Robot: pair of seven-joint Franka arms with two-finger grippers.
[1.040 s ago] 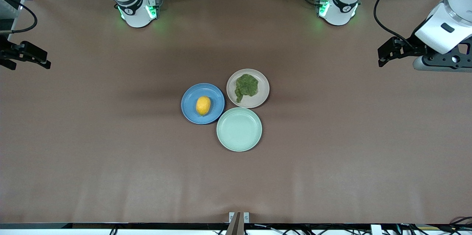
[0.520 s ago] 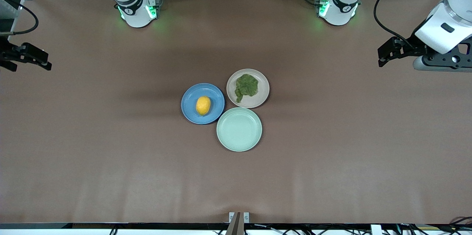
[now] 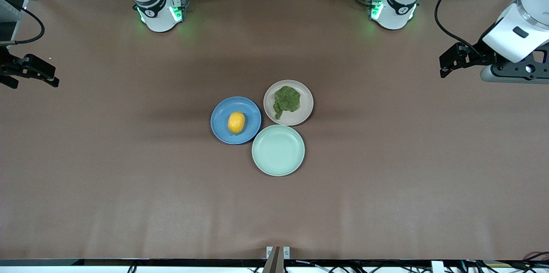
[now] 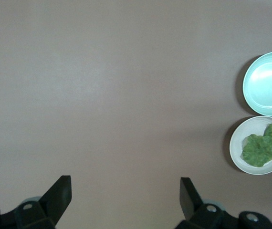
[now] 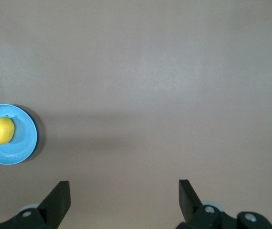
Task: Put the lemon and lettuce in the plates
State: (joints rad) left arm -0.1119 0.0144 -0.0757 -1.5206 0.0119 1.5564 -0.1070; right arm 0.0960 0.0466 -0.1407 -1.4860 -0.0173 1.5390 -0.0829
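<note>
The lemon (image 3: 236, 122) lies in the blue plate (image 3: 219, 114) at the table's middle; it also shows in the right wrist view (image 5: 1, 130) on that plate (image 5: 24, 143). The lettuce (image 3: 286, 100) lies in the beige-pink plate (image 3: 303, 112), also in the left wrist view (image 4: 260, 149) on its plate (image 4: 236, 152). My left gripper (image 4: 125, 191) is open and empty, high over the bare table at the left arm's end. My right gripper (image 5: 124, 193) is open and empty, high over the right arm's end.
A mint-green plate (image 3: 278, 150) sits nearer the front camera, touching both other plates, with nothing in it; it also shows in the left wrist view (image 4: 266, 83). The brown table (image 3: 128, 178) stretches wide around the plates.
The right arm's hand at the table's end has shifted slightly. The left arm, the plates, the lemon and the lettuce have not moved.
</note>
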